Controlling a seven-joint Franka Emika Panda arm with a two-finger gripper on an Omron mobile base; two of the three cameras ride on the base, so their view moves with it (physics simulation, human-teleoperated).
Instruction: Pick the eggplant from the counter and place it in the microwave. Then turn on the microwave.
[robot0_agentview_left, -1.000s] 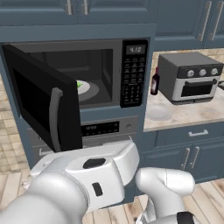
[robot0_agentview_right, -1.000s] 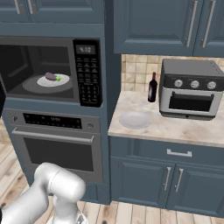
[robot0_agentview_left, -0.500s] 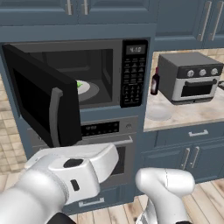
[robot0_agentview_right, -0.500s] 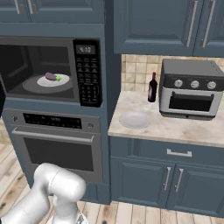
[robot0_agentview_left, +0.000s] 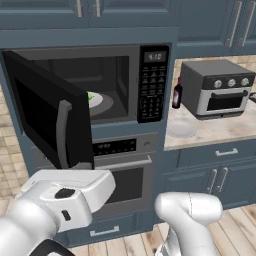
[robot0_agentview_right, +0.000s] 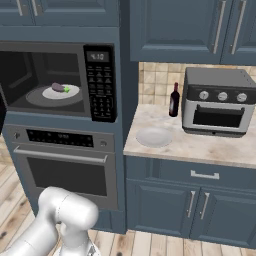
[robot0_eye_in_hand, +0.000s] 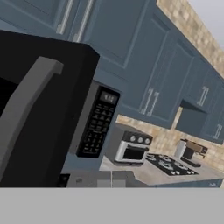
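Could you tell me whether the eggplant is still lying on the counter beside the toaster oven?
No, the eggplant lies on the white plate inside the open microwave, away from the counter.

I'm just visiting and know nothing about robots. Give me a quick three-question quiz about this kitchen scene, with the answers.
1. True or false: the microwave door stands open.
2. Where does the eggplant lie? A) on the counter B) on the white turntable plate inside the microwave C) in the toaster oven
3. Fill in: the dark bottle stands on the counter to the ____ of the toaster oven, seen in the right base view.

Key: 1 true; 2 B; 3 left.
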